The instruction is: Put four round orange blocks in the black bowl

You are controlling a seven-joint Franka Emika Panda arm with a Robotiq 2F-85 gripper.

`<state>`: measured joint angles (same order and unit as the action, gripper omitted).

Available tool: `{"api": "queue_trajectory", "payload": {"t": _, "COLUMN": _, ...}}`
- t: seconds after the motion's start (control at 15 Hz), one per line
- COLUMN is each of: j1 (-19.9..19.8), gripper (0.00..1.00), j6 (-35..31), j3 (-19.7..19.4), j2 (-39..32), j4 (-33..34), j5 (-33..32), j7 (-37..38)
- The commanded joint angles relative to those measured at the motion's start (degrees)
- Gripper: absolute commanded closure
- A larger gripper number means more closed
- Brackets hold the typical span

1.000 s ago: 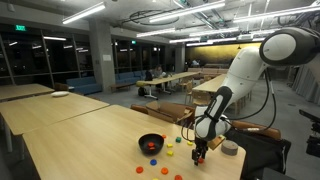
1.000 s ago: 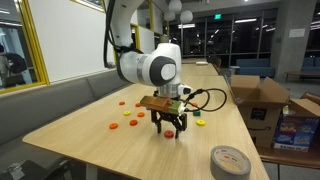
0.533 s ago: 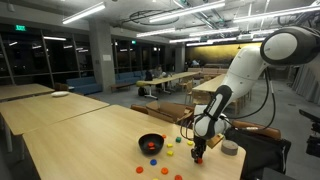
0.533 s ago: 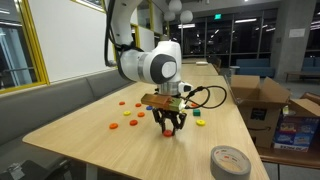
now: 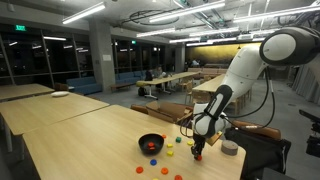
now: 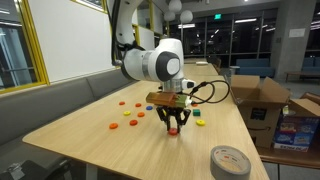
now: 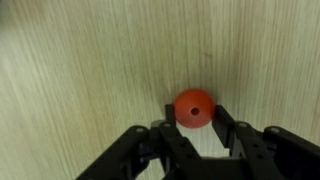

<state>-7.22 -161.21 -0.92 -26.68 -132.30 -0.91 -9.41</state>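
Lift the round orange block (image 7: 193, 108), clamped between the end effector (image 6: 173, 127) fingers low at the surface (image 6: 90, 135), straight up. Carry toward nine o'clock to the black bowl (image 5: 151, 143). Release low over its centre to avoid a bounce.

hand (image 6: 175, 127) narrowed, fingers drawn in around round orange block (image 7: 193, 108)

No wording can be read with certainty. In an exterior view, a green lit sign (image 5: 20, 29) is mounted high by the ceiling, and a second green sign (image 5: 133, 43) is seen farther back; their letters are too small to be made out. In an exterior view, a green ceiling sign (image 6: 220, 17) and a colourfully printed box (image 6: 297, 130) are shown, their print blurred.
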Motion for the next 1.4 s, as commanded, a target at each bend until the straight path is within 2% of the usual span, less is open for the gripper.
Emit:
{"api": "queue_trajectory", "payload": {"t": 0.0, "j1": 2.4, "gripper": 0.81, "j6": 1.9, "j3": -1.5, "j2": 0.6, "j4": 3.6, "j5": -3.0, "j7": 0.9}}
{"api": "queue_trajectory", "payload": {"t": 0.6, "j1": 6.7, "gripper": 0.81, "j6": 4.3, "j3": -0.7, "j2": -0.3, "j4": 15.6, "j5": -7.3, "j7": 0.2}}
{"api": "queue_trajectory", "payload": {"t": 1.33, "j1": 9.0, "gripper": 0.81, "j6": 8.9, "j3": 4.1, "j2": -7.5, "j4": 29.8, "j5": -7.6, "j7": -4.9}}
